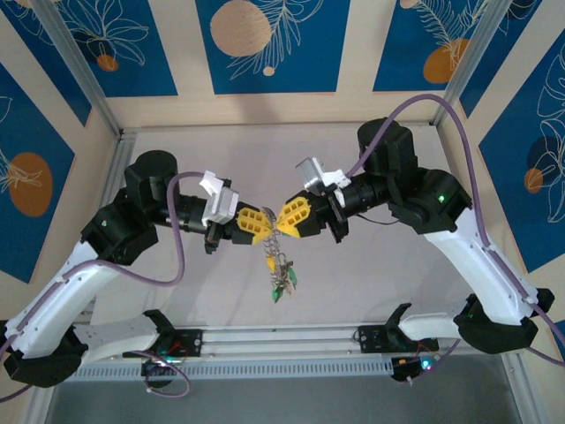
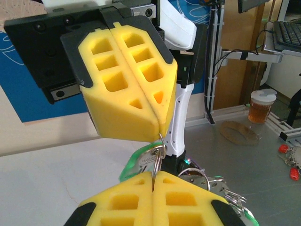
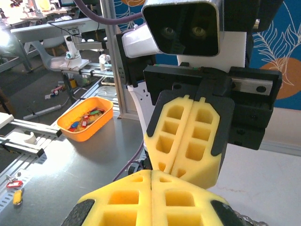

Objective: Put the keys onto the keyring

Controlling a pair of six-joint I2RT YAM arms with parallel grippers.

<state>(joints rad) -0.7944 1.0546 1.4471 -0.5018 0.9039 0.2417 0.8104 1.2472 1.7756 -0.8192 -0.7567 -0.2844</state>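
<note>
My two yellow-fingered grippers meet tip to tip above the middle of the table, the left gripper [image 1: 267, 226] against the right gripper [image 1: 282, 219]. In the left wrist view my left gripper [image 2: 153, 175] is shut on a thin metal ring of the keyring [image 2: 160, 155]. The ring's top runs into the closed seam of the right gripper [image 2: 161, 132]. A green-headed key [image 2: 134, 162] hangs on that ring. More rings and keys [image 2: 221, 186] trail to the right and dangle as a bunch [image 1: 281, 276]. The right wrist view has both pairs of fingers pressed shut, with the ring hidden.
An orange bin [image 3: 87, 117] of coloured keys sits on the metal bench beyond the table. A lidded cup [image 2: 259, 106] and red tags [image 2: 288, 155] lie on that bench. The table's front rail [image 1: 282, 340] runs between the arm bases.
</note>
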